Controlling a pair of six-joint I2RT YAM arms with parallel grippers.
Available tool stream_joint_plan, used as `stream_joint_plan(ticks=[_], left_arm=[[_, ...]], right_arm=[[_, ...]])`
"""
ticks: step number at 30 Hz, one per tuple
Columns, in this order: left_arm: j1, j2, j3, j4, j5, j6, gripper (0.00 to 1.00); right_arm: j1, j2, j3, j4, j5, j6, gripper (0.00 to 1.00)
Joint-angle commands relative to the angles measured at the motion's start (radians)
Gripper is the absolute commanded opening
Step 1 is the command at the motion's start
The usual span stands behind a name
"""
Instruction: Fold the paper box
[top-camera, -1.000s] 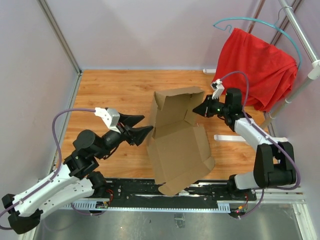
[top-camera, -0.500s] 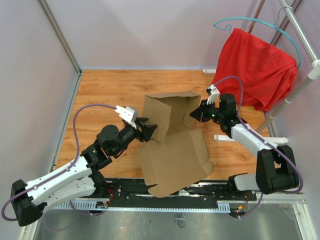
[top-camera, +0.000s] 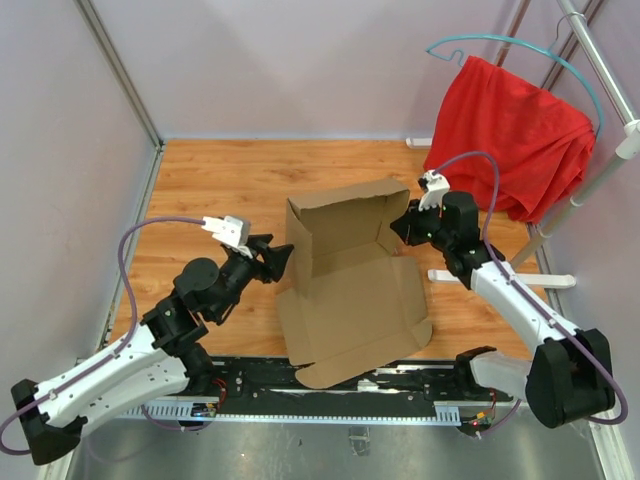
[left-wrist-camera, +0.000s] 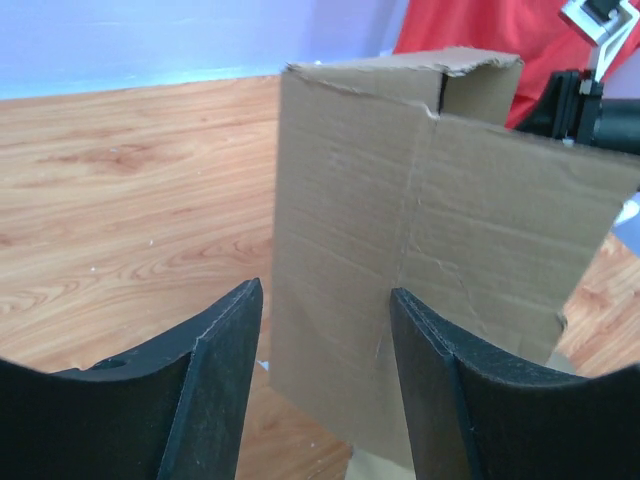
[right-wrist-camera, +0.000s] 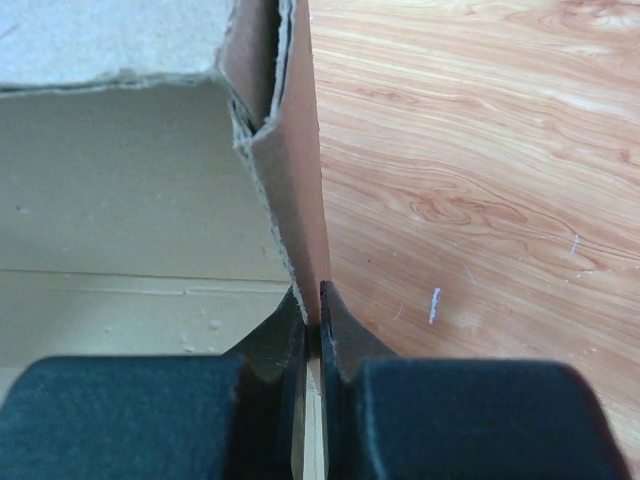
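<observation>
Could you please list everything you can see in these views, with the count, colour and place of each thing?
paper box: one, brown, middle of the table, far panel raised, near panel lying flat.
cloth: one, red, hanging at the far right.
hanger: one, teal, carrying the cloth.
rack pole: one, silver, far right corner.
white strip: one, white, on the table to the right of the box.
table: one, wood grain, under the box.
rail: one, black, along the table's near edge.
left gripper: one, black, open, at the box's left edge.
right gripper: one, black, shut on the box's raised right flap.
</observation>
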Motion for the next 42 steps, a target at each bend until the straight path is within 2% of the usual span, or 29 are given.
stream_joint_plan(ticks=[1,9,16,24,31,42], left_arm=[[-0.003,-0.064,-0.001,-0.037,-0.076,-0.023,0.60],[-0.002,-0.009,-0.042,0.021,0.008,-0.050,0.60],[-0.003,-0.061,-0.106,0.126,0.121,-0.061,0.61],[-0.003,-0.126,-0.135,0.155,0.205,-0.063,0.70],[-0.003,-0.043,-0.098,0.117,0.151,-0.054,0.71],[-0.004,0.019,-0.061,0.037,0.016,-0.070,0.70]], right_arm=[[0.019,-0.046,-0.004,-0.013,0.071,-0.012,0.01],[0.020,-0.111,-0.039,-0.011,0.052,-0.002,0.01],[0.026,-0.126,-0.041,-0.032,0.058,-0.012,0.01],[0.045,-0.110,-0.027,-0.046,0.091,-0.013,0.01],[0.095,-0.126,-0.018,-0.052,0.164,-0.013,0.01],[0.220,-0.176,-0.028,-0.070,0.394,-0.023,0.01]])
